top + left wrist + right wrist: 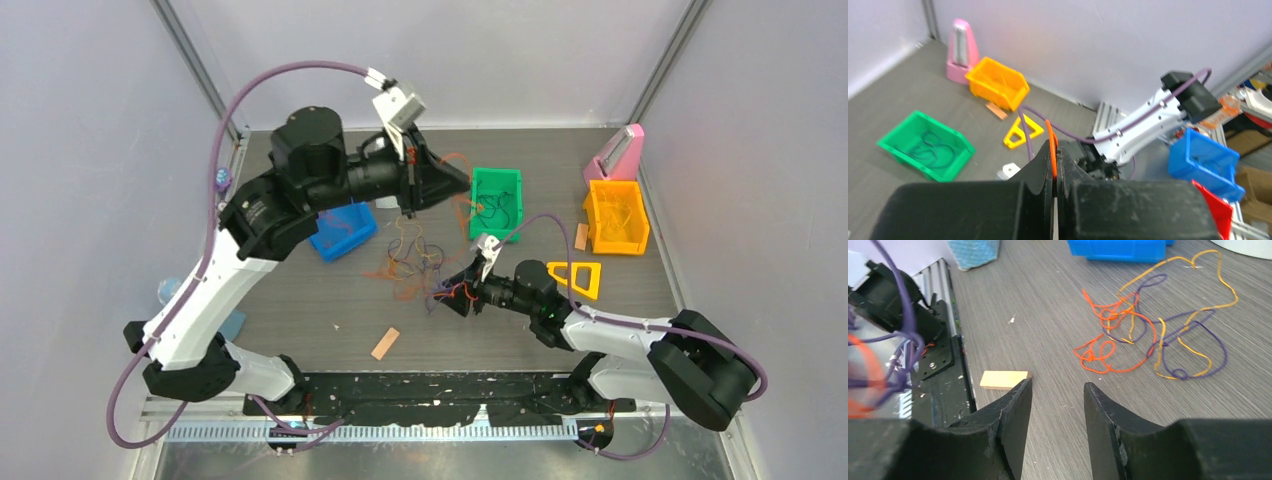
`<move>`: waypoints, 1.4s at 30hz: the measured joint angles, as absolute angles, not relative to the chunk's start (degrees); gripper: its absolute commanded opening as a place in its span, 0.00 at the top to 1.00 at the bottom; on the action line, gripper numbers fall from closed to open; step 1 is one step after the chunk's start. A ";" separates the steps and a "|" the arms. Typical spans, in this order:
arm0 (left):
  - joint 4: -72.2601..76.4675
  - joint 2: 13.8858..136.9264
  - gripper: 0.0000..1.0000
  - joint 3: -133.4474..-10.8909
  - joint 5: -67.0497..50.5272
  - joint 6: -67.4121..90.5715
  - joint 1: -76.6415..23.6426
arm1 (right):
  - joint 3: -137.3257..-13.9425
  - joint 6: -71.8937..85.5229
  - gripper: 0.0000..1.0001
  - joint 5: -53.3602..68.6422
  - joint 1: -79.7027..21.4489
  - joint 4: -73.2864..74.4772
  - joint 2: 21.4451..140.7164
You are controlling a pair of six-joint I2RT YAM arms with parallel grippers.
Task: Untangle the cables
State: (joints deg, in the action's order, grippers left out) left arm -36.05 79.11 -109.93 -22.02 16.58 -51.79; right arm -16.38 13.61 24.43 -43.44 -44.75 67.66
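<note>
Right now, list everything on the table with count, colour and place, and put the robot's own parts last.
cable tangle: one, orange, yellow and purple, mid-table
orange cable: one, orange, pinched in the left gripper
green bin: one, green, back centre
dark cable: one, dark, coiled in the green bin
orange bin: one, orange, back right
blue bin: one, blue, left of the tangle
pink stand: one, pink, behind the orange bin
triangle frame: one, yellow, in front of the orange bin
wooden sticks: two, tan, one near the front, one beside the orange bin
left gripper: one, black, shut on the orange cable
right gripper: one, black, open, near the tangle
</note>
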 measured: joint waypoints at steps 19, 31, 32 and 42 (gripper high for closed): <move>-36.07 80.95 1.00 -101.95 -19.59 14.39 -47.59 | -11.60 11.03 0.02 7.35 -43.44 -33.71 43.88; -34.98 81.17 1.00 -101.12 -24.67 14.76 -47.51 | -18.31 8.25 0.09 6.13 -43.44 -29.45 52.45; -34.68 81.17 1.00 -101.10 -25.15 14.92 -47.51 | -19.46 8.25 0.11 6.37 -43.44 -29.56 54.48; -35.31 83.42 1.00 -109.67 -25.36 16.75 -45.28 | -25.26 15.68 0.63 8.34 -43.46 -36.25 72.77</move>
State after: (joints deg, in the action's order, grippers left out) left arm -35.31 83.42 -109.67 -25.36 16.75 -45.28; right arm -25.26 15.68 8.34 -43.46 -36.25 72.77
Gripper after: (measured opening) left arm 0.004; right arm 0.385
